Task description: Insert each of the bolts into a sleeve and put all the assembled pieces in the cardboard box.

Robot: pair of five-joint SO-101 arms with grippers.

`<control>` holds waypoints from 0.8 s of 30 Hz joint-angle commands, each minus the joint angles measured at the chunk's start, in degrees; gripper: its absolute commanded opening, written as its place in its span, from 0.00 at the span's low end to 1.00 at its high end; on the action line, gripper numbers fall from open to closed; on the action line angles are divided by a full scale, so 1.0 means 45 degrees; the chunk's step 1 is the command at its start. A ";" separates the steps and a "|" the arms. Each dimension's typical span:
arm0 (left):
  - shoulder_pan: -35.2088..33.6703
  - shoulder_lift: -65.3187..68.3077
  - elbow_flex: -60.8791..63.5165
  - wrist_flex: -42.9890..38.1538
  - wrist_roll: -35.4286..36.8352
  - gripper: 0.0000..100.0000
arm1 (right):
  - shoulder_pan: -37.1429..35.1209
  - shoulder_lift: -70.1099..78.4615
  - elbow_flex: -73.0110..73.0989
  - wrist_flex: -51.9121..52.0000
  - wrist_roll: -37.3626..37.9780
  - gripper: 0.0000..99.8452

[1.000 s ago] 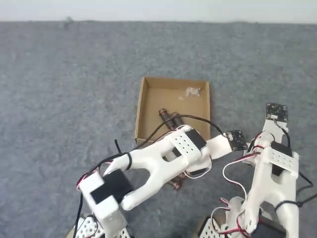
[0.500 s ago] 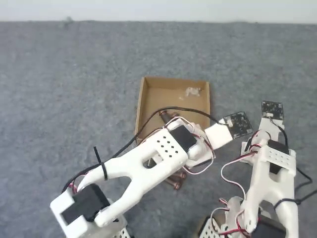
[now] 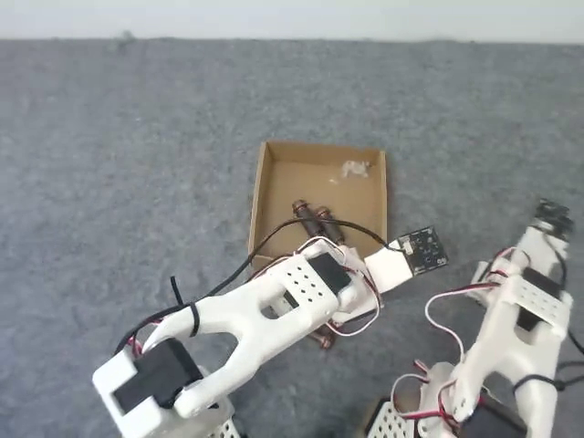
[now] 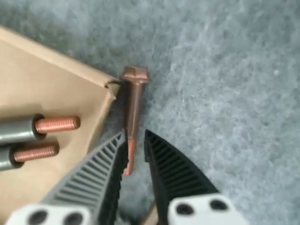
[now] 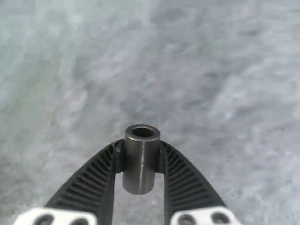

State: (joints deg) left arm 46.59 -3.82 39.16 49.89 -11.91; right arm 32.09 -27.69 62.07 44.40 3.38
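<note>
A copper bolt (image 4: 132,105) lies on the grey carpet, its hex head by a corner of the cardboard box (image 4: 70,65). My left gripper (image 4: 136,140) is open only a little, its jaws above the bolt's threaded end. One finger (image 4: 110,161) partly hides the thread. Two assembled pieces (image 4: 28,129) lie in the box (image 3: 258,196), also seen from above as grey sleeves with copper ends (image 3: 315,219). My right gripper (image 5: 140,145) is shut on a dark grey sleeve (image 5: 140,164), held upright with its bore showing. The right arm (image 3: 525,301) stands right of the box.
The left arm (image 3: 301,292) lies across the box's near edge and hides it. A copper bolt (image 3: 321,339) shows on the carpet under that arm. A scrap of white (image 3: 354,169) sits at the box's far side. Open carpet lies to the left and beyond.
The left arm swung toward the box, then drew back a little toward its near edge. The right arm moved to the right, away from the box, with the sleeve.
</note>
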 commanded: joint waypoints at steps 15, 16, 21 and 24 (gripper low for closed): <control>-0.0078 0.4122 -0.4698 0.1582 0.0000 0.10 | 0.0342 -0.0088 -0.0723 -0.0381 -0.0742 0.01; -0.0078 0.4317 -0.4933 0.1680 0.0000 0.10 | 0.0342 -0.0088 -0.0723 -0.0381 -0.0742 0.01; -0.0020 0.4396 -0.5070 0.1836 -0.0078 0.10 | 0.0068 -0.0088 -0.0723 -0.0361 -0.0723 0.01; 0.0000 0.4474 -0.5128 0.1836 -0.0078 0.10 | 0.0068 -0.0088 -0.0723 -0.0361 -0.0723 0.01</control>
State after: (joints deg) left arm 46.77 16.40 19.21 57.80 -11.82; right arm 32.97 -27.69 62.07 43.69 0.66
